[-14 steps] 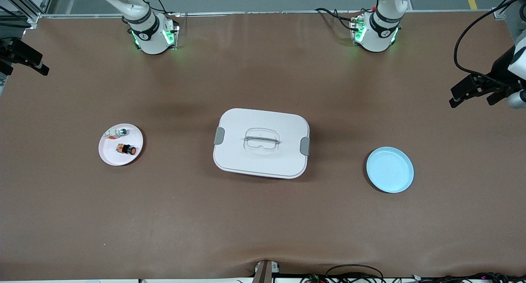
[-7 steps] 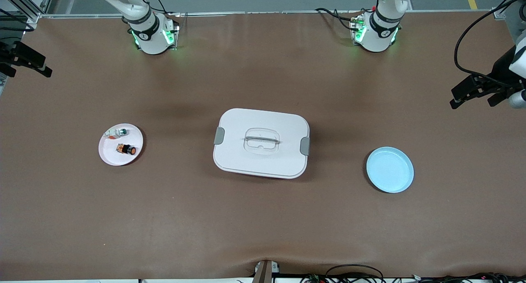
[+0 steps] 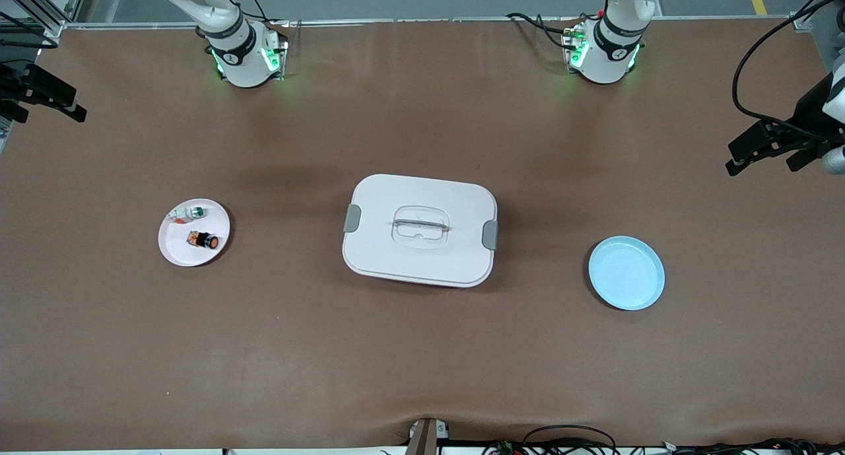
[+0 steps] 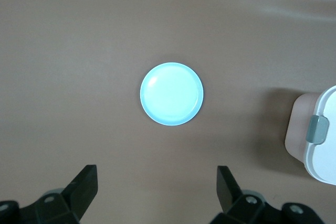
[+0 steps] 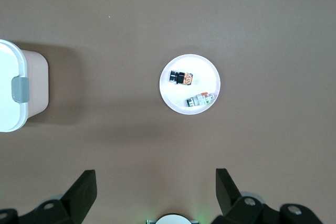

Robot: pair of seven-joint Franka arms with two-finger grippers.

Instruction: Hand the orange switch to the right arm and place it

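The orange switch [image 3: 203, 240] lies on a white plate [image 3: 178, 250] beside a white-and-green part [image 3: 187, 212] toward the right arm's end of the counter [image 3: 422, 349], both the right tool [image 5: 152, 195] and the left tool [image 4: 156, 190] spread wide, holding nothing, high over the counter's ends

A lidded box [image 3: 420, 230] sits mid-frame on the counter [image 3: 422, 362]. At centre-left a plate [image 3: 178, 251] carries the orange switch [image 3: 204, 240] and, just above it, a small part [image 3: 191, 212]. An empty dish [image 3: 626, 273] lies at centre-right.
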